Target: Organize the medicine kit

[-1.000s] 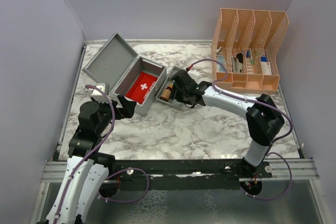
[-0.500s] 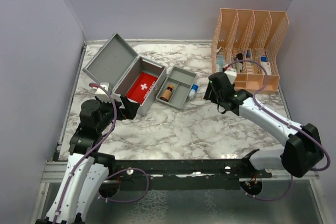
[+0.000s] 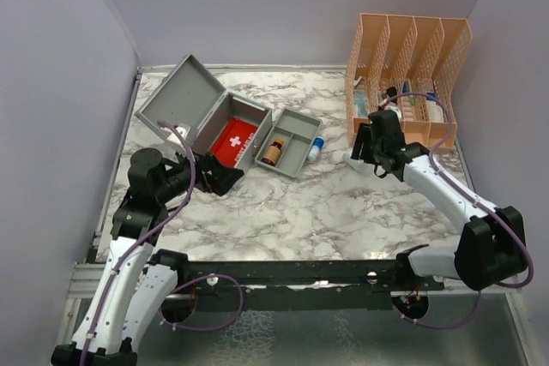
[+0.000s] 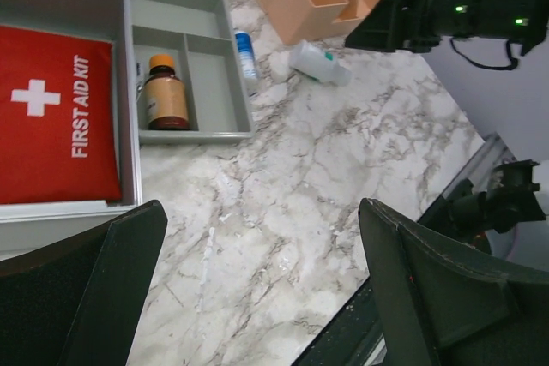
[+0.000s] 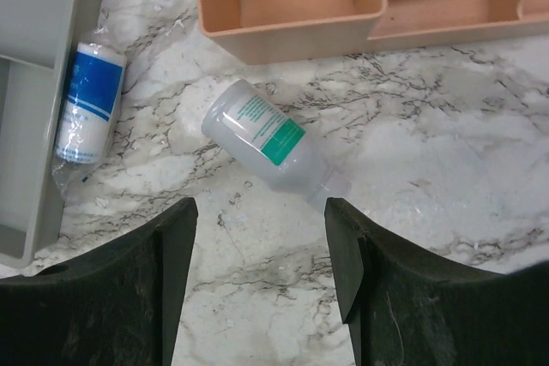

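Left gripper (image 4: 263,212): jaws wide, empty, close to the front wall of the medicine kit (image 3: 204,113), which sits open at left-rear with the red pouch (image 3: 233,141) inside. Its grey tray (image 3: 300,130) is just beside it, holding an amber bottle (image 3: 273,152); a sideways swing could clip either. Right gripper (image 5: 257,207): jaws part open, empty, over the white bottle (image 5: 266,145), which lies on its side and could roll if pinched off-centre. Organizer (image 5: 292,6) is near behind it and the blue-labelled roll (image 5: 87,102) hugs the tray edge; there's open marble on the near side.
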Robot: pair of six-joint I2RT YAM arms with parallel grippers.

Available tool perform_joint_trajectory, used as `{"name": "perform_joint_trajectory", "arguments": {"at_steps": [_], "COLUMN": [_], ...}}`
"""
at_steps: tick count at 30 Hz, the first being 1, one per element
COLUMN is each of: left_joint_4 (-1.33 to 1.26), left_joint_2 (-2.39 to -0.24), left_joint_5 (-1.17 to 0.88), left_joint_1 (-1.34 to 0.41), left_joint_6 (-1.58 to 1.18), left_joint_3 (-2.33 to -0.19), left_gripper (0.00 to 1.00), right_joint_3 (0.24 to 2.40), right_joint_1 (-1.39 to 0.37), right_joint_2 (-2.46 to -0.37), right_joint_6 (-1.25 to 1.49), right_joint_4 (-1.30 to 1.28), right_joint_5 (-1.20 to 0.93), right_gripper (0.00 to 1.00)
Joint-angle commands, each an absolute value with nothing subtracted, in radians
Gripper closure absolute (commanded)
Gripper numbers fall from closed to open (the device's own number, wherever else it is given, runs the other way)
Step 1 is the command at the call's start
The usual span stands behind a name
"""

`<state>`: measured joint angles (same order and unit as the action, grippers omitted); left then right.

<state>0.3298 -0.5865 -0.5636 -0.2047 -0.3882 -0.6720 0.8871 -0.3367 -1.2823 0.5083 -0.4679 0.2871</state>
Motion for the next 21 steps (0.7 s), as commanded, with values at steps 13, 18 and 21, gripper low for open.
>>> {"name": "perform_joint_trajectory", "arguments": {"at_steps": [13, 18, 21], "left_joint_4": [0.298, 0.293, 0.294], "left_joint_2": [-0.724, -0.722, -0.723], "left_joint_5": [-0.726, -0.717, -0.732], "left_joint_1": [-0.215, -0.216, -0.216], "left_joint_6": [-0.447, -0.456, -0.462], "left_joint_3": [-0.8, -0.801, -0.805], "left_gripper": [0.04, 0.04, 0.04], "right_joint_3": [1.015, 1.02, 1.037], "right_joint_1": [-0.331, -0.331, -0.331], "right_joint_2": [-1.543, -1.604, -1.642], "right_joint_6": [0.191, 0.189, 0.185], "right_joint_4": [-0.497, -0.512, -0.535], "right_joint_5": [0.154, 0.115, 0.063], "right_gripper": [0.38, 0.39, 0.42]}}
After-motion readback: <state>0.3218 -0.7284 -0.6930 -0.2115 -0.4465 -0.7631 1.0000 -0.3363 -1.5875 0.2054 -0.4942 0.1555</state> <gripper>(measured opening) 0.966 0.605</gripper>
